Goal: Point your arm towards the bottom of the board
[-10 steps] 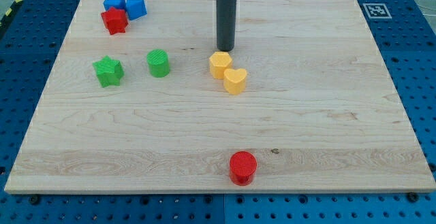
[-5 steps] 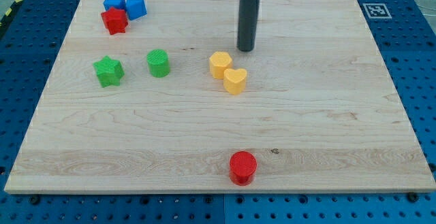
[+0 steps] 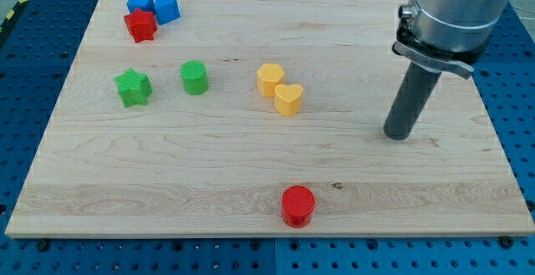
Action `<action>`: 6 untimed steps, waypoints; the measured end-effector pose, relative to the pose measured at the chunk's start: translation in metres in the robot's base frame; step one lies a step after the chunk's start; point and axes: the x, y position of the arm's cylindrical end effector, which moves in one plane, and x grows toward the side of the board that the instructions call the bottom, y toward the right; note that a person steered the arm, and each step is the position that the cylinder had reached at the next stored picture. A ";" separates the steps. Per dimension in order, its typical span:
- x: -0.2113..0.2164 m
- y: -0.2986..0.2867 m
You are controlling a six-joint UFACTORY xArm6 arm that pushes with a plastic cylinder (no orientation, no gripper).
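Rod [image 3: 411, 99]: dark, straight, long axis close to vertical, leaning slightly so the upper end sits toward the view's right and the lower end toward the view's left and bottom. My tip [image 3: 398, 135] rests on the wooden board [image 3: 251, 166], right of centre, about midway between the view's top and bottom edges. No jaws on this arm; the rod ends plain and holds nothing, touches no block.

Arm: grey cylindrical housing [image 3: 456, 7] enters from the view's top right corner, with a metal collar [image 3: 433, 53] clamped where the rod begins.

Nearest blocks, well apart from the tip:
- yellow heart block [image 3: 288, 99], to the view's left of the tip.
- yellow hexagon block [image 3: 270, 80], touching the heart on its upper left.
- red cylinder block [image 3: 298, 206], near the board's bottom edge, down and left of the tip.

Farther, on the view's left half:
- green cylinder block [image 3: 194, 78], beside the green star block [image 3: 133, 88], a gap between them.
- cluster of 3 at the top left corner: red star block [image 3: 140, 26], 2 blue blocks [image 3: 140, 2] [image 3: 166, 8] touching it; their shapes cannot be made out surely.

Board lies on a blue perforated table [image 3: 510, 99]. A black-and-white marker tag [image 3: 460, 12] sits at the board's top right corner.
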 end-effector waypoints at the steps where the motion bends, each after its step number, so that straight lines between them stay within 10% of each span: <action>1: 0.004 0.000; 6: 0.118 -0.016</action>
